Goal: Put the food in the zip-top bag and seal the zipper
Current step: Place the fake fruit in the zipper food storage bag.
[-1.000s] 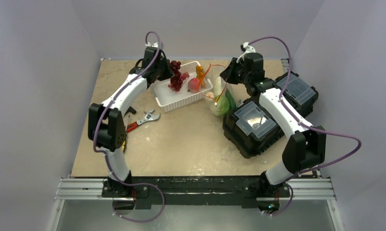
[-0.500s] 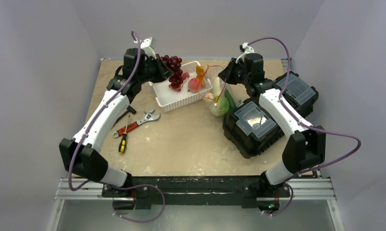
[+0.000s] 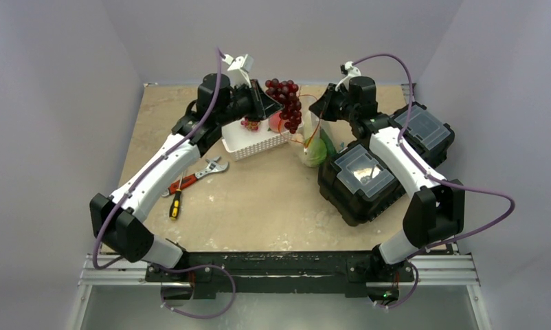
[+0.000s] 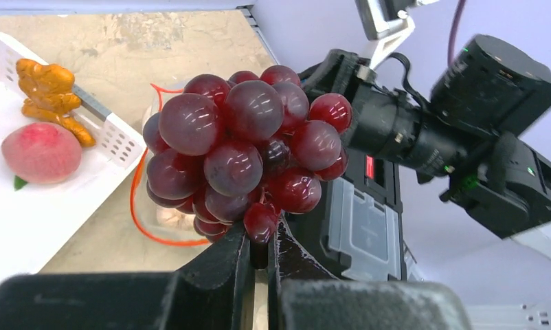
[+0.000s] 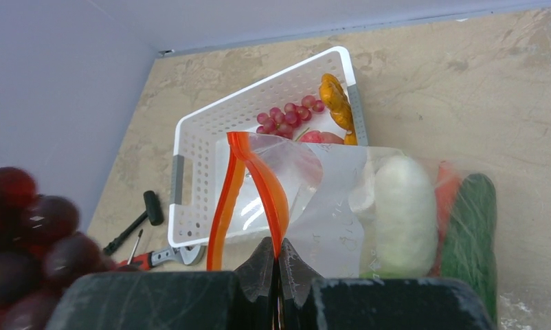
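Your left gripper [image 4: 259,242], jaws almost closed, pinches the dark purple grapes [image 4: 245,155] by the stem, the bunch aloft near the mouth of the zip-top bag [image 5: 341,199]. Your right gripper [image 5: 278,256], jaws closed tight, nips the zipper [image 5: 257,180] and holds the mouth propped open. A white oval piece [image 5: 400,213] and the cucumber [image 5: 473,234] lie inside. The peach [image 4: 40,152], ginger root [image 4: 49,89] and red grapes [image 5: 290,115] sit in the white basket [image 5: 211,137]. The bunch looks light, knobbly and glossy, and is likely to swivel in so small a pinch. The bag's film is soft and floppy, so take it by the stiffer strip.
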You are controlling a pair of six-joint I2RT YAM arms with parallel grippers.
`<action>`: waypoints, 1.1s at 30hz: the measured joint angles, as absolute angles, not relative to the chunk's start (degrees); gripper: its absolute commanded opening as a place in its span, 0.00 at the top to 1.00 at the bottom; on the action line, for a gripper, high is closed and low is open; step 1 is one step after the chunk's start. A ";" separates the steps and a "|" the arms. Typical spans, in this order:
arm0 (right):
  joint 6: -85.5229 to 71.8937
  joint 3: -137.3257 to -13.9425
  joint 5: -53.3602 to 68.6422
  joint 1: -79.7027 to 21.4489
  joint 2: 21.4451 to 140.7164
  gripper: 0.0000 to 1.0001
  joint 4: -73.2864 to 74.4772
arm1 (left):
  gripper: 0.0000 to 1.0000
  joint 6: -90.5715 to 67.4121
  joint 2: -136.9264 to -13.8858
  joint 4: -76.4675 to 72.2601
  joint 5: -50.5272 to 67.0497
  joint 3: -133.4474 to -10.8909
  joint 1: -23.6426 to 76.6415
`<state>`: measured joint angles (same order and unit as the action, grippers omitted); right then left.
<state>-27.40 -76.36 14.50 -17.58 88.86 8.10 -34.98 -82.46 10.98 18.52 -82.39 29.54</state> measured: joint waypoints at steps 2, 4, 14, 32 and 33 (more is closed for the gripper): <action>-27.44 -76.36 14.87 -17.58 88.86 1.00 8.05 | 1.00 -36.75 -84.47 9.10 18.37 -82.39 29.76; -27.55 -76.18 15.62 -17.58 88.82 1.00 7.73 | 1.00 -38.81 -86.83 7.60 17.61 -82.39 29.76; -28.18 -75.70 17.45 -17.58 88.42 1.00 7.57 | 1.00 -45.98 -94.78 3.90 17.30 -82.39 30.87; -28.51 -74.50 23.24 -17.58 88.42 1.00 3.77 | 0.63 -47.03 -106.87 26.70 21.96 -99.98 31.40; -28.51 -74.50 23.59 -17.58 88.42 1.00 3.75 | 0.60 -47.03 -107.46 27.75 22.15 -100.88 31.40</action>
<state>-28.51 -74.50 23.59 -17.58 88.42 3.75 -47.03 -107.46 27.75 22.15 -100.88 31.40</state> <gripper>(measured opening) 0.003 0.330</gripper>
